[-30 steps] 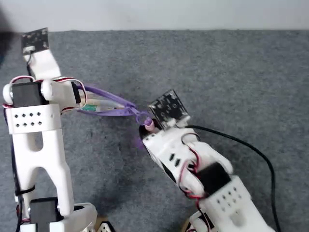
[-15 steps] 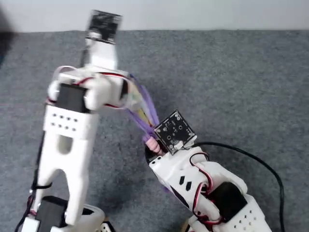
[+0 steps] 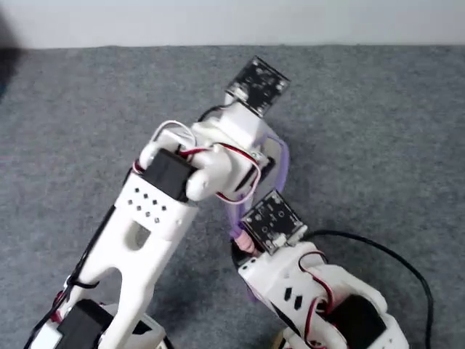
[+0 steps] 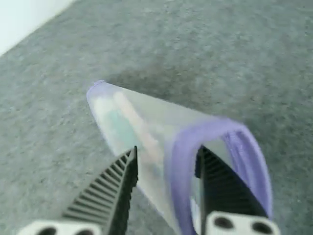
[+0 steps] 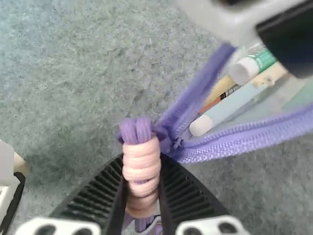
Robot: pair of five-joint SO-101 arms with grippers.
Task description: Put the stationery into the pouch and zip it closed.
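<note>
Purple-edged clear pouch (image 4: 146, 122) has the left claw (image 4: 167, 155) opening at one end, grey surface (image 4: 220, 54) under it. At the pouch's other end the right claw (image 5: 142, 164) is pinched tight on the pink pull cord (image 5: 141, 172). Pens (image 5: 230, 105) are inside the pouch, zipper (image 5: 239, 139) part open there.

Table covering: grey mat (image 3: 378, 109), felt-like, fine mottled texture, runs edge to edge. Rear boundary: plain white wall (image 3: 218, 22), which meets mat in straight horizontal line. Lighting even, shadows soft. Dark blurred patch (image 3: 6, 58) at far left edge of high view.
</note>
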